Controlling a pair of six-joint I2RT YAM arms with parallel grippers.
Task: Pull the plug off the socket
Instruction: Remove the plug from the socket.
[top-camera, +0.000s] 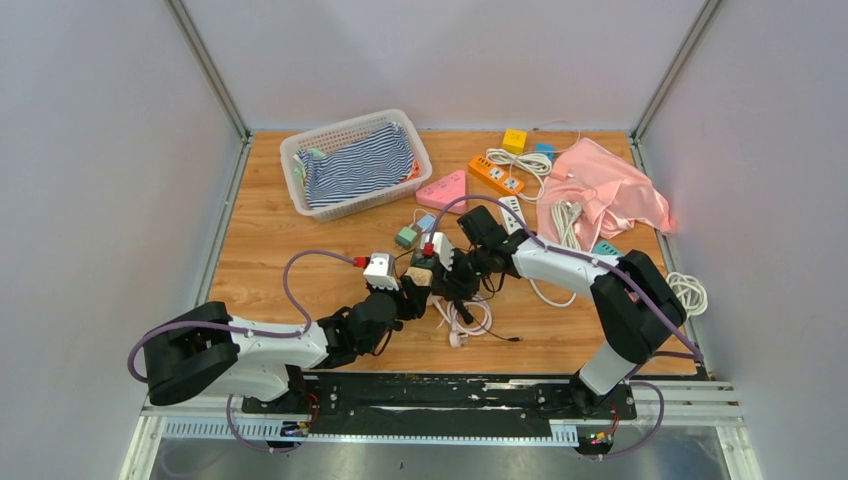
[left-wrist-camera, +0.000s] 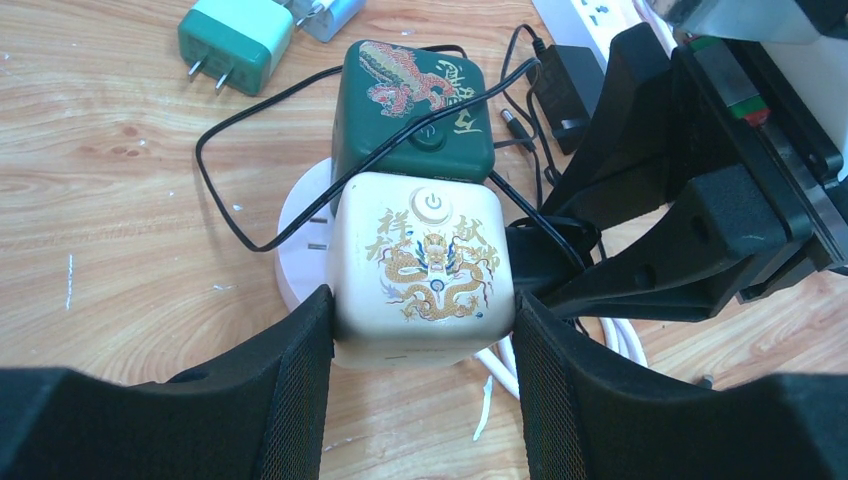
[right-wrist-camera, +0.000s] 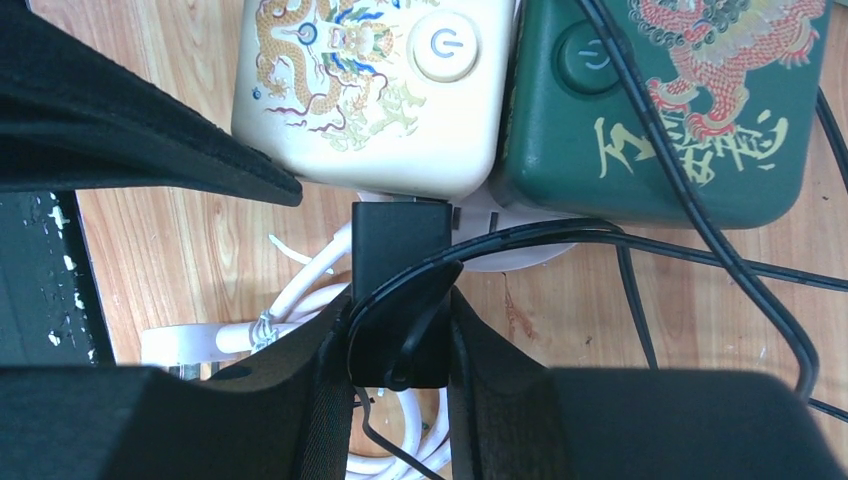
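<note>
On the left, our left gripper (left-wrist-camera: 420, 335) is clamped around the cream socket cube (left-wrist-camera: 425, 250) mid-counter (top-camera: 270, 240), and on the right our right gripper (right-wrist-camera: 400, 335) pinches the black plug (right-wrist-camera: 400, 240), seemingly seated against that cube, so both grips look set and the pull itself remains.

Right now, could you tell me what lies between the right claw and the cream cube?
The black plug, pinched in the right claw and reaching the cream cube; the right wrist view shows it.
</note>
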